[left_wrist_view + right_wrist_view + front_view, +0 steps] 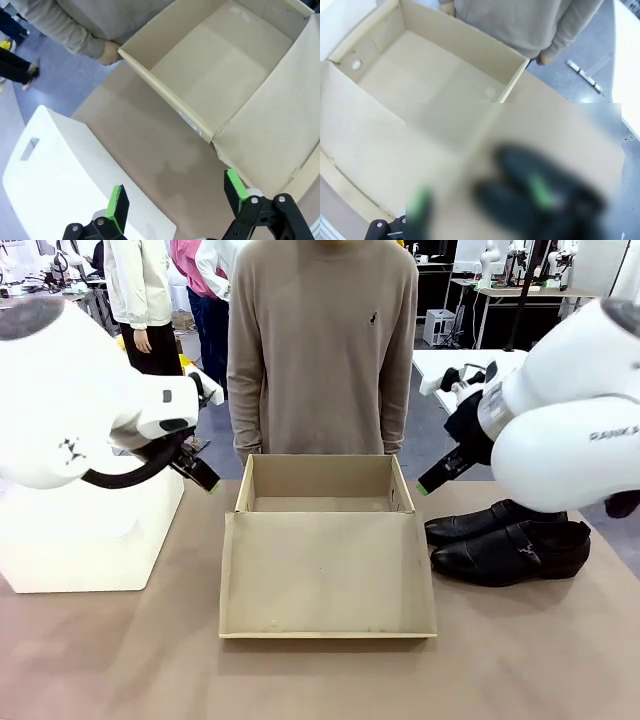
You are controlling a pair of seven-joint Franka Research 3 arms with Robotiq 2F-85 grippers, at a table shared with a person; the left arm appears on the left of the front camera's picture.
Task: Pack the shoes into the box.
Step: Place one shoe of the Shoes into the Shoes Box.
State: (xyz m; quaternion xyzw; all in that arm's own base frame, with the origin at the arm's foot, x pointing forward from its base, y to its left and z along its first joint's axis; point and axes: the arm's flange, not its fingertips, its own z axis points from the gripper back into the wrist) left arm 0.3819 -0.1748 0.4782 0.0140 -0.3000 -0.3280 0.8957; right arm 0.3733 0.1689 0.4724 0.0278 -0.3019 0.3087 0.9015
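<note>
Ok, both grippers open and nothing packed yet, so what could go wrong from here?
The shoes lie close together beside the box; the open right gripper may drag the second while gripping one. The flap lies flat toward the robot, so a shoe might land on it. The person's hand sits at the far wall, near any drop.

Bright, even indoor light. Soft shadows lie beneath the shoes (510,550) and inside the box (320,478) on the worktop (120,660); the glossy leather shows pale highlights. Front and left wrist views are sharp. The right wrist view's lower part is heavily smeared, dark shapes there possibly the shoes.
</note>
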